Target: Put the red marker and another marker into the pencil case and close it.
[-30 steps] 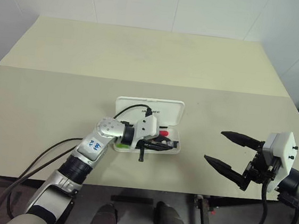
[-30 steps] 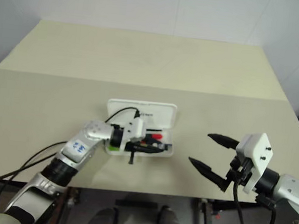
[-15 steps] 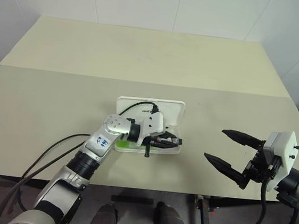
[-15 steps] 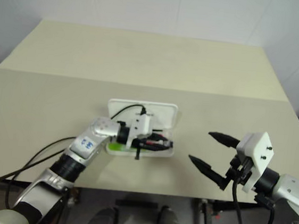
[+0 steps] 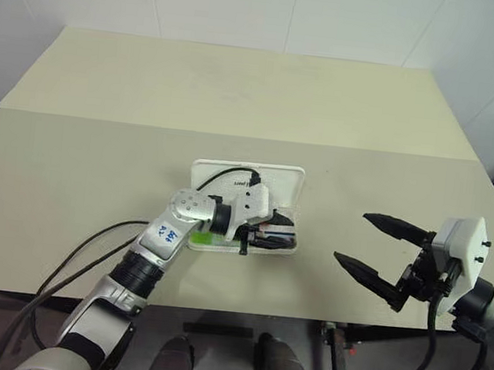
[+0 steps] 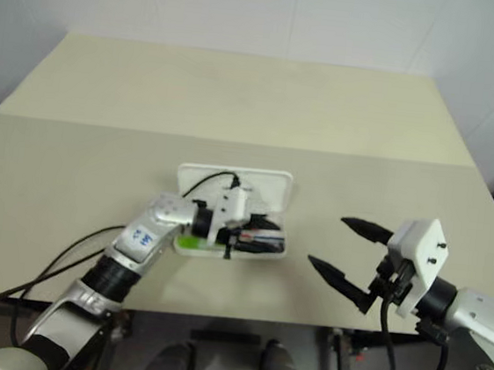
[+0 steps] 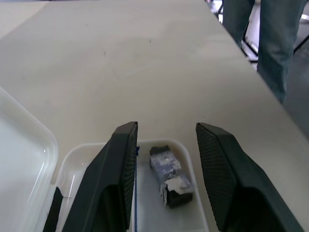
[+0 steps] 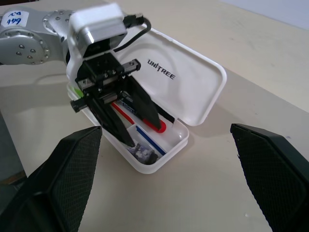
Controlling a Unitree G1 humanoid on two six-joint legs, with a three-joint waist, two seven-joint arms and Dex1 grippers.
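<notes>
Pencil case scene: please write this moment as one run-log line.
left gripper: open, over the pencil case | red marker: inside case | lid: open | right gripper: open, apart

pale beige desk (image 5: pixel 240 87) with a seam across it; white tiled wall (image 5: pixel 291 13) at twelve o'clock.

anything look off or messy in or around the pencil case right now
Nothing spilled or askew. The pencil case lies open and flat on the table, red marker inside. One oddity: a small scuffed dark block sits in the tray's end compartment.
</notes>
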